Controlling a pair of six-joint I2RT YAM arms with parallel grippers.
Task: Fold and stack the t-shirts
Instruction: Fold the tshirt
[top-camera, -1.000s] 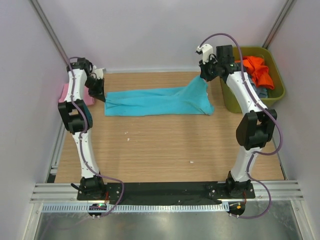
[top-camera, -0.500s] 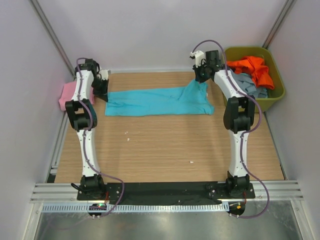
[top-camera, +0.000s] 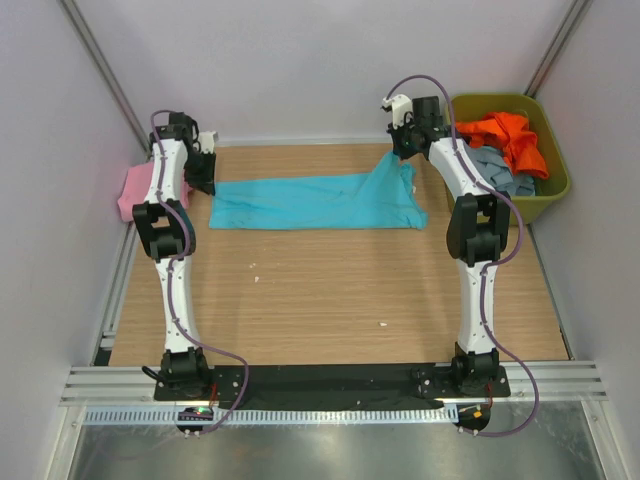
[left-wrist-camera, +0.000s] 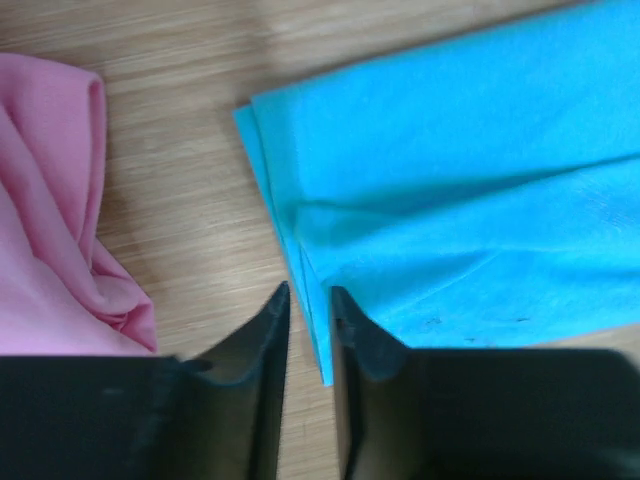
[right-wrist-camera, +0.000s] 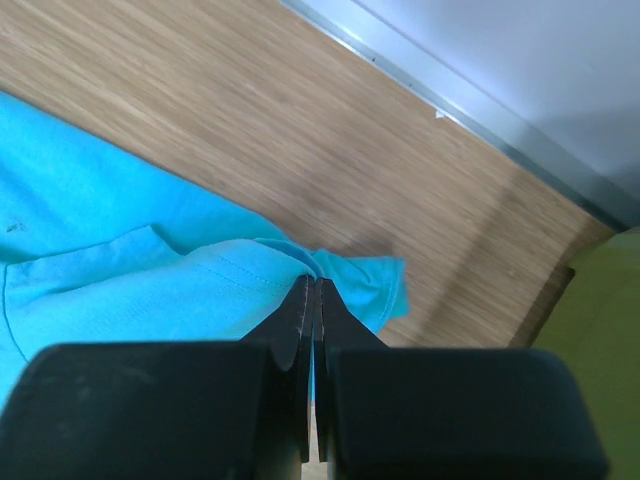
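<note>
A large turquoise t-shirt (top-camera: 310, 202) lies folded into a long strip across the far part of the table. My left gripper (top-camera: 205, 183) hovers at its left end. In the left wrist view this gripper (left-wrist-camera: 308, 292) stands slightly open, the shirt's (left-wrist-camera: 450, 180) folded edge lying loose in the gap. My right gripper (top-camera: 405, 155) holds the strip's right end lifted off the table. In the right wrist view it (right-wrist-camera: 313, 280) is shut on a pinch of turquoise cloth (right-wrist-camera: 120, 290). A pink t-shirt (top-camera: 135, 190) lies folded left of the left gripper.
An olive-green bin (top-camera: 556, 178) stands at the back right, close to the right arm, with an orange t-shirt (top-camera: 505, 135) and a grey-blue one (top-camera: 495, 170) inside. White walls and a metal rail close off the back. The pink cloth (left-wrist-camera: 50, 230) lies near the left fingers.
The left jaws have parted and let go of the shirt's left edge. The right gripper stays shut on the right end and has shifted slightly.
</note>
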